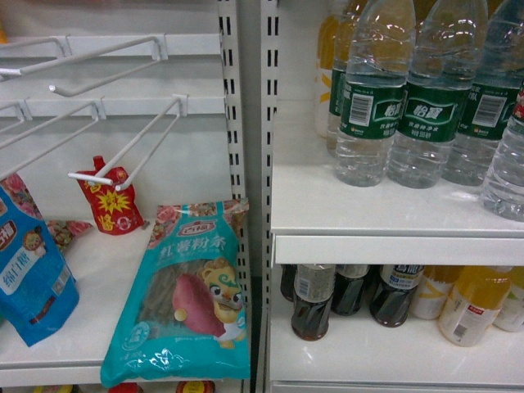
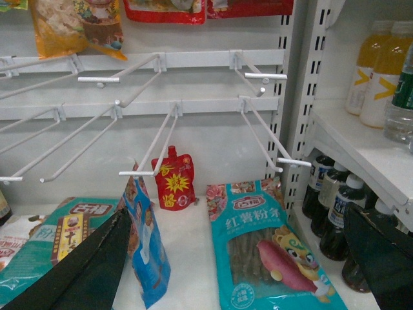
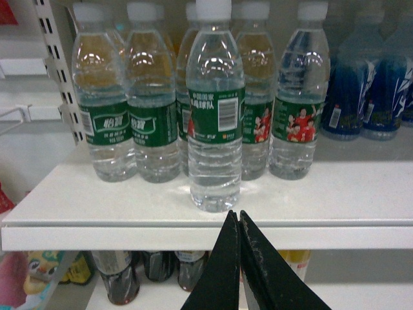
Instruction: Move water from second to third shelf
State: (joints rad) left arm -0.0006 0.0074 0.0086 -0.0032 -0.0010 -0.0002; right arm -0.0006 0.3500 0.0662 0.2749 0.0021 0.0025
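Broadly, a white shelving unit (image 1: 393, 221) is filling the head view, with the upper shelf on the right carrying a cluster of clear water bottles and the shelf beneath it holding dark bottles (image 1: 313, 301) and yellow drink bottles (image 1: 473, 304). On the left bay, white peg hooks (image 1: 131, 168) are jutting out above a teal snack bag (image 1: 187, 296), a blue bag (image 1: 29, 270) and a small red pouch (image 1: 107, 201).

In the right wrist view, the water (image 3: 215, 106) is standing upright at the front of the upper shelf, ahead of the other green-labelled bottles (image 3: 122, 103), its barcode side facing the camera. The right gripper (image 3: 239, 223) is sitting just below the shelf edge, in line with that bottle but not touching it, its two black fingers pressing together with nothing between them.

In the left wrist view, the left gripper (image 2: 239, 258) is pointing at the left bay, its black fingers (image 2: 84, 271) spreading wide apart at the frame's lower corners and gripping nothing.
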